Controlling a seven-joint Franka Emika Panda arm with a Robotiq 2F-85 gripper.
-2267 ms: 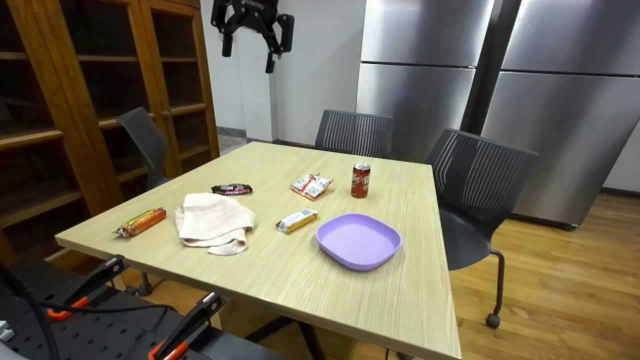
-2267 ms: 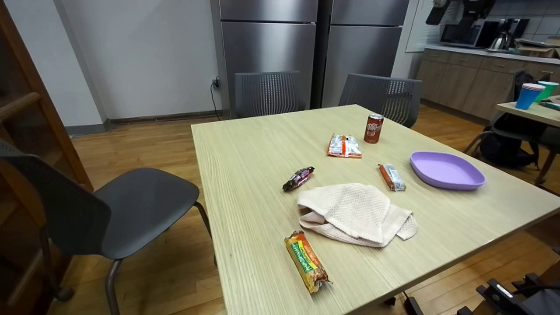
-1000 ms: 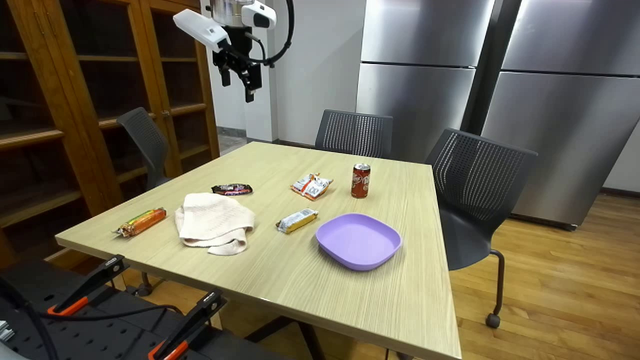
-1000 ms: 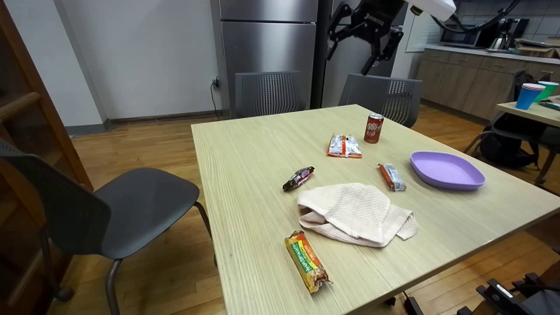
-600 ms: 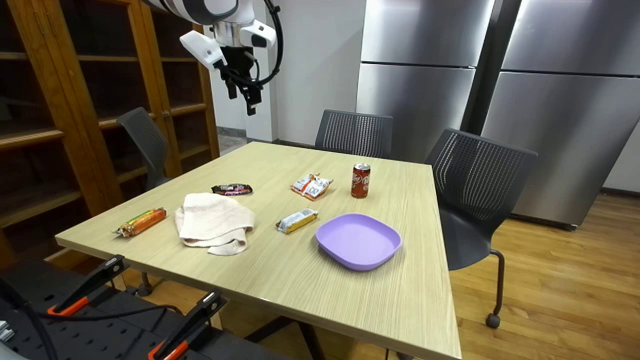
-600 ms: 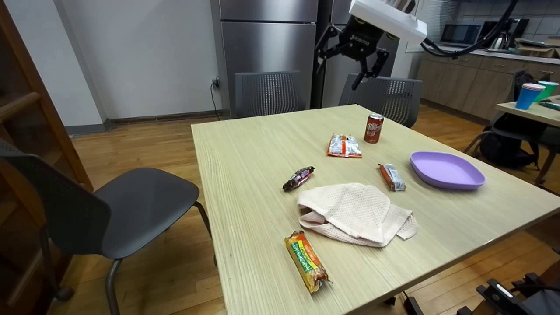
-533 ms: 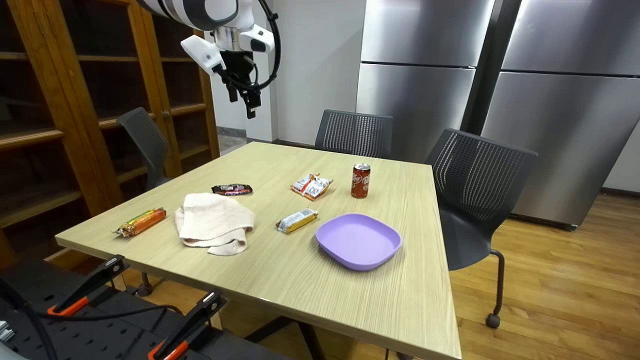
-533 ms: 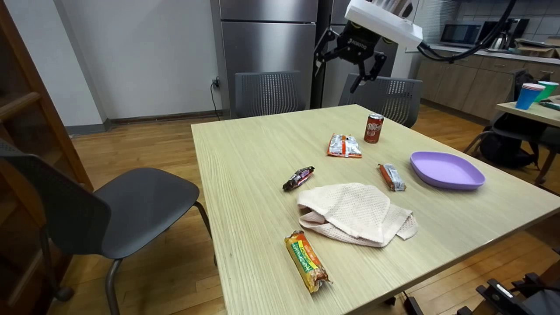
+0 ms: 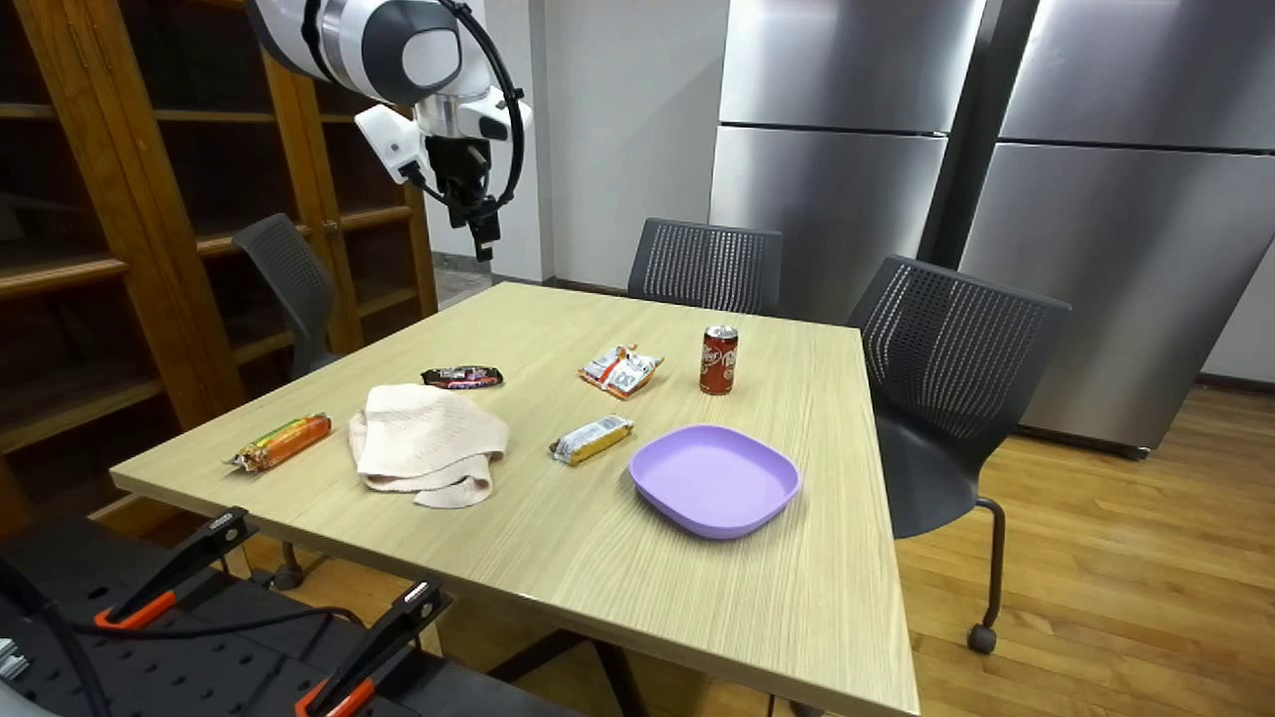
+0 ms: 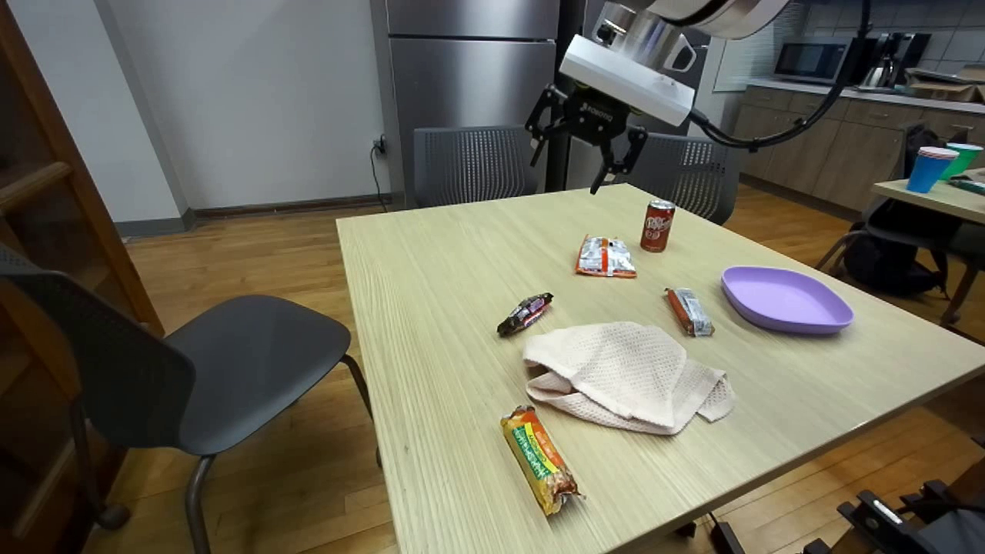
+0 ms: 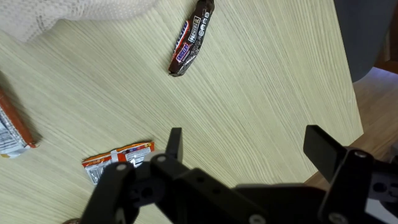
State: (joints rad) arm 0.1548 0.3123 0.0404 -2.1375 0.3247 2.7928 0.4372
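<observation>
Gripper (image 10: 567,172): lower than in the earliest frames, where it sits at the top edge of both exterior views; it hangs over the table (image 10: 439,261), well above it and apart from the things there; its fingers (image 11: 176,144) stand wide apart, with the table showing between them in the wrist view
Snickers bar (image 11: 191,39): unmoved, on the table just beside the cloth (image 9: 428,443); in the wrist view it lies beyond the fingers
Packet (image 10: 606,256): unmoved, silver and orange, lying on the table near the upright can (image 9: 718,359)
Silver-wrapped bar (image 9: 592,440): unmoved; between the cloth and the purple plate (image 9: 714,478)
Yellow-and-orange bar (image 10: 541,459): unmoved; on the cloth's far side from the plate, near a table corner
Arm (image 9: 413,45): far more of it shows than before; white, it reaches in from the top edge of both exterior views and bends so that the gripper points down at a tilt; a black cable (image 9: 516,139) loops beside it
Fingertips (image 9: 484,251): both are plain in an exterior view; the rest of the gripper stands out dark on light
Wrist view: the gripper covers part of the packet; the silver-wrapped bar is cut off at the left edge, the cloth at the top; the Snickers bar's smallest print is unreadable
</observation>
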